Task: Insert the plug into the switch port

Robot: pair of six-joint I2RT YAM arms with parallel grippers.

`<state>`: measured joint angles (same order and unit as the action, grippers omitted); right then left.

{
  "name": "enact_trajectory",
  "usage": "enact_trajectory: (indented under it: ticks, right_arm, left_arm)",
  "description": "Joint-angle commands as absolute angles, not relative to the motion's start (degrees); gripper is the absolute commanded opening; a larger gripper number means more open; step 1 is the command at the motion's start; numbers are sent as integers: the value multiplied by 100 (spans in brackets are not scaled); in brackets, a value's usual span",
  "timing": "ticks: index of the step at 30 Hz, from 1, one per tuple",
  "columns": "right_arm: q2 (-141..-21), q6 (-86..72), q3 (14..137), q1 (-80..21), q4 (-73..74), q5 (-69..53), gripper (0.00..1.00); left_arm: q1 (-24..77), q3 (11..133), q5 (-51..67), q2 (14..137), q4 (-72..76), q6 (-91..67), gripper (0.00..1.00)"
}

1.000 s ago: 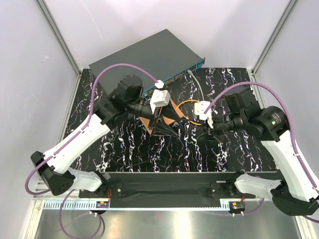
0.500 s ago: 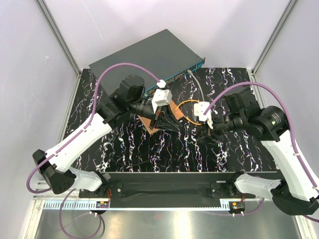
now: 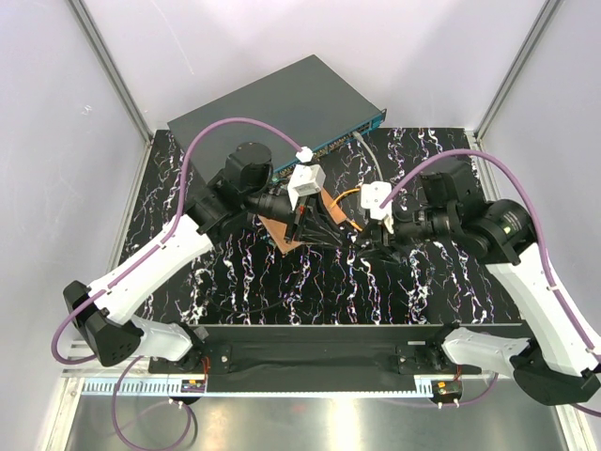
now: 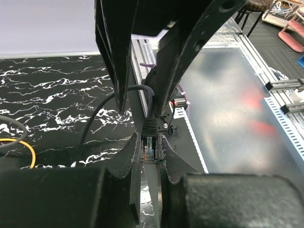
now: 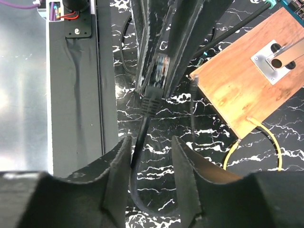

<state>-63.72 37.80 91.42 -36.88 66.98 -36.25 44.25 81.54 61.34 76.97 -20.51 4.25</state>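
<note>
Between the two arms, above the counter (image 3: 235, 282), my left tool (image 4: 150, 156) is clenched on the small clear RJ45 plug (image 4: 150, 141), well apart from the switch (image 3: 282, 103). My right tool (image 5: 149, 141) straddles its limp black cable (image 5: 144, 124), fingers spread. I judge the plug light and brittle at its latch, best held by its body.

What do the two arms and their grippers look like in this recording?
The left arm and right arm have white links with black joints. A purple cable loops along each to a white box at the wrist. The fingers are black and tapering.
</note>
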Motion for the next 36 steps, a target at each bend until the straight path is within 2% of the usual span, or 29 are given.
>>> enact_trajectory:
  ticks: [1, 6, 9, 10, 12, 13, 17, 20, 21, 27, 31, 36]
  right_arm:
    - [-6416, 3657, 9167, -3788, 6346, -3709, 43]
    - [-6407, 3472, 9035, -3832, 6135, -3560, 30]
    - [-6416, 3384, 9035, -3832, 6108, -3525, 12]
    - [-6407, 3366, 9026, -3832, 6108, -3516, 0]
    - [-6381, 3323, 9000, -3832, 6073, -3455, 0]
    - [-6346, 3200, 8974, -3832, 6004, -3411, 0]
    - [-6240, 2665, 8659, -3841, 5644, -2588, 0]
    - [-6179, 2189, 8535, -3806, 5362, -2023, 0]
    - [-6153, 2119, 8552, -3762, 5335, -1813, 0]
    - [-6284, 1846, 9403, -3182, 5694, -1294, 0]
    - [-6275, 1934, 9825, -3085, 6212, -652, 0]
    - [-6845, 1977, 10984, -3041, 6828, 892, 0]
  left_arm:
    - [4456, 8148, 6109, 7550, -1635, 343, 0]
    - [4456, 7990, 6064, 7515, -1389, 141, 0]
    - [4465, 7954, 5986, 7515, -1345, 79, 0]
    - [4456, 7954, 5951, 7515, -1345, 79, 0]
    - [4439, 7945, 5845, 7506, -1336, 9, 0]
    - [4360, 7884, 5758, 7488, -1205, -200, 3]
    - [3711, 7594, 5626, 7322, -239, -1623, 70]
    - [2850, 7358, 5292, 6971, 525, -2661, 88]
    - [2587, 7304, 5187, 6857, 710, -3124, 98]
    - [-30, 6638, 4738, 6048, 1563, -4856, 99]
    - [-1332, 5995, 4562, 5696, 1758, -5852, 99]
    - [-2170, 5485, 4027, 5485, 1180, -6443, 99]
